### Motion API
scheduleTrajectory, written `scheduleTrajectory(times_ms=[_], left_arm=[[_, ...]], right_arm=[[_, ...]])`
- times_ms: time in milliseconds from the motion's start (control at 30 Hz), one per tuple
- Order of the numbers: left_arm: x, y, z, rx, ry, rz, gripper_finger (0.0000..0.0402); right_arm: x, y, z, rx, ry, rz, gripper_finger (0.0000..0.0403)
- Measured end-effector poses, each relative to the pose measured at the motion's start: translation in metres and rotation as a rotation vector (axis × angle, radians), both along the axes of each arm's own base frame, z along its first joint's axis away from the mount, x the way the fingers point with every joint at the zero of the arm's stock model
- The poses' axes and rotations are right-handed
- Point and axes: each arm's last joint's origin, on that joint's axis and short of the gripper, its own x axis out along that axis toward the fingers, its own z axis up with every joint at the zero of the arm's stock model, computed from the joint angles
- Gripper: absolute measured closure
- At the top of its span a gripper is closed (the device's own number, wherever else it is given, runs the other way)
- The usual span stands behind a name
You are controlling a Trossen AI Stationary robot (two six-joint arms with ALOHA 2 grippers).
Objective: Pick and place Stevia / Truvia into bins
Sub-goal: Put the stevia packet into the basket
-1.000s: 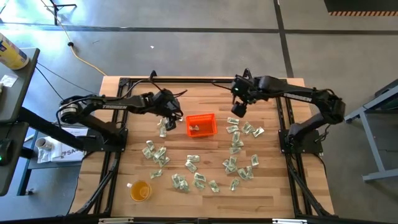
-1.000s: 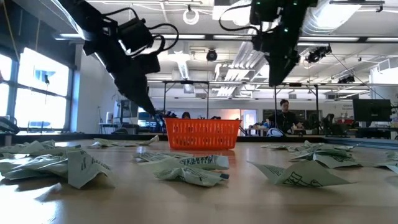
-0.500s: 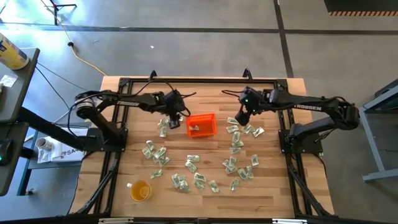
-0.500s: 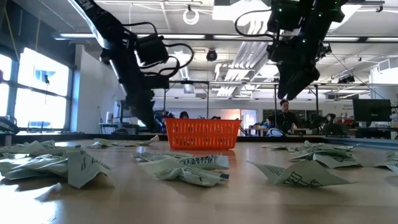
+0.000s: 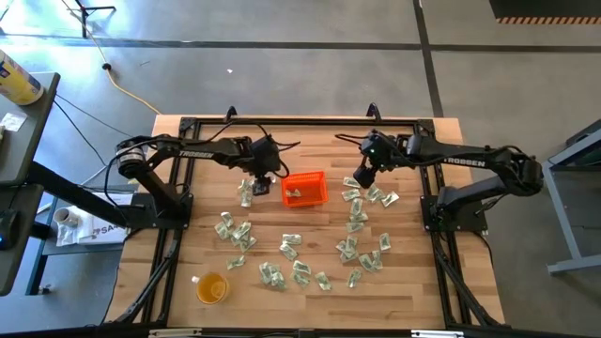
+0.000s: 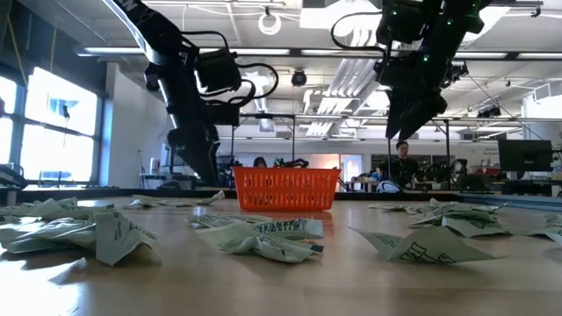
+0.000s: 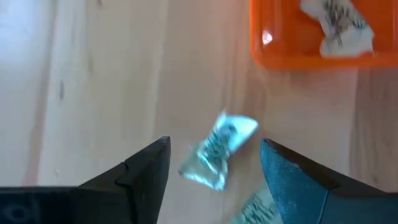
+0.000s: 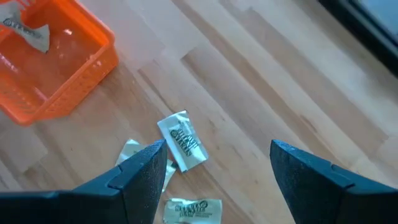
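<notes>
Clearly the job has barely begun. Left of the orange bin (image 5: 303,189), the left gripper (image 5: 262,177) hangs with fingers spread over a loose sachet (image 7: 219,151) lying on the wood just outside the bin's wall. Inside the bin lies one sachet (image 5: 295,194). Right of the bin, the right gripper (image 5: 362,174), also spread and empty, hovers above scattered Stevia sachets (image 5: 362,230); dozens remain.

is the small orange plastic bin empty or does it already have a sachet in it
Not empty. The square orange plastic bin holds at least one pale green-and-white paper sachet, lying on its floor in the high and left wrist views.
</notes>
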Motion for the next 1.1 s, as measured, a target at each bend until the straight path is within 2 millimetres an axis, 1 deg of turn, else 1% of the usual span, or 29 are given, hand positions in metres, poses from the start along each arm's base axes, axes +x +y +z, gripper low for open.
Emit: scheduleTrajectory(times_ms=[167,233,333,467,600,700,800,867,1000,1100], left_arm=[[0.003,0.004,0.002,-0.009,-0.057,-0.006,0.0147],[0.005,0.003,-0.003,-0.030,-0.051,-0.019,0.0155],[0.006,0.002,-0.015,-0.059,-0.005,-0.022,0.0163],[0.008,0.005,-0.027,-0.041,0.038,0.017,0.0163],[0.009,0.006,-0.029,-0.034,0.043,0.044,0.0162],[0.009,0.006,-0.029,-0.039,0.047,0.043,0.0175],[0.008,0.005,-0.030,-0.056,0.045,0.040,0.0205],[0.008,0.005,-0.030,-0.071,0.048,0.055,0.0233],[0.006,0.003,-0.030,-0.133,0.058,0.086,0.0304],[0.006,0.003,-0.027,-0.171,0.085,0.129,0.0362]], right_arm=[[0.002,-0.001,0.001,-0.020,-0.020,0.009,0.0128],[0.003,-0.001,0.002,-0.021,-0.025,0.009,0.0127],[0.003,-0.001,0.002,-0.021,-0.025,0.008,0.0128],[0.002,-0.001,0.002,-0.019,-0.026,-0.012,0.0128],[0.002,-0.001,0.001,-0.014,-0.025,-0.016,0.0128],[0.002,-0.001,0.001,-0.014,-0.025,-0.017,0.0127],[0.002,-0.001,0.001,-0.014,-0.025,-0.016,0.0128],[0.002,-0.001,0.001,-0.014,-0.025,-0.016,0.0128],[0.002,-0.001,0.001,-0.016,-0.023,-0.011,0.0128],[0.002,-0.001,0.001,-0.018,-0.021,-0.008,0.0128]])
